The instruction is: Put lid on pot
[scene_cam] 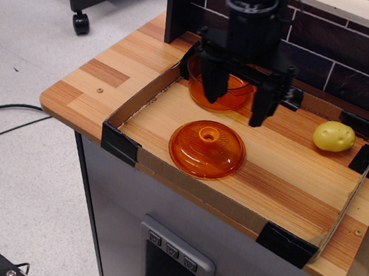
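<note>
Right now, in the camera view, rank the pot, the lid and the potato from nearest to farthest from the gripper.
1. The pot, directly behind the open gripper, partly hidden by it.
2. The lid, on the board just in front of it.
3. The potato, off at the image's right, by the tray edge.

We see the lid (206,149) lying flat near the bench's (98,78) front edge, knob up; the pot (217,92) stands toward the back edge, partly hidden by our gripper (236,108), whose fingers hang spread apart just behind the lid; a yellow potato (334,136) rests near the right edge.
</note>
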Controlling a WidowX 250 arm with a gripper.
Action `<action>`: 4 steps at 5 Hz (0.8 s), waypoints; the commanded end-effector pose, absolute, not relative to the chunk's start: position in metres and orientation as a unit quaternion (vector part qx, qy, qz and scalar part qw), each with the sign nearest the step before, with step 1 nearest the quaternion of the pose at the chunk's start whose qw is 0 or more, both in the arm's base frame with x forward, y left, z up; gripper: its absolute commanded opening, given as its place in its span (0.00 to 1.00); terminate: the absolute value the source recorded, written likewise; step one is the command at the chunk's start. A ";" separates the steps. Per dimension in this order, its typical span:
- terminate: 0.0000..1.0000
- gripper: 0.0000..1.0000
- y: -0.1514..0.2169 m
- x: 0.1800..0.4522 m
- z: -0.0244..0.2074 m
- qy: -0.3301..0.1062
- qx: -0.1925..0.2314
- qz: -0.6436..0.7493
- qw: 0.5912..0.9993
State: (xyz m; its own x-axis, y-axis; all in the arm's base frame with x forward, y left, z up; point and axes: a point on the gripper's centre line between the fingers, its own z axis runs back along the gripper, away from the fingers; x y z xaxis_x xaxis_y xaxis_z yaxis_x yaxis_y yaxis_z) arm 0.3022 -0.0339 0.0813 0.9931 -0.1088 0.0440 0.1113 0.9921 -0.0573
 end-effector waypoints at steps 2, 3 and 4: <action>0.00 1.00 -0.011 0.316 0.062 -0.023 -0.053 -0.052 0.997; 0.00 1.00 -0.015 0.313 0.051 -0.011 -0.055 -0.063 0.996; 0.00 1.00 -0.014 0.314 0.041 -0.014 -0.041 -0.060 0.997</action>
State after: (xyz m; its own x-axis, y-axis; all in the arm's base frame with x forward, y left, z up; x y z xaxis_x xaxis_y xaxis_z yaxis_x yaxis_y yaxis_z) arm 0.3100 -0.0141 0.0307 0.9930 -0.1183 -0.0062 0.1174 0.9895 -0.0843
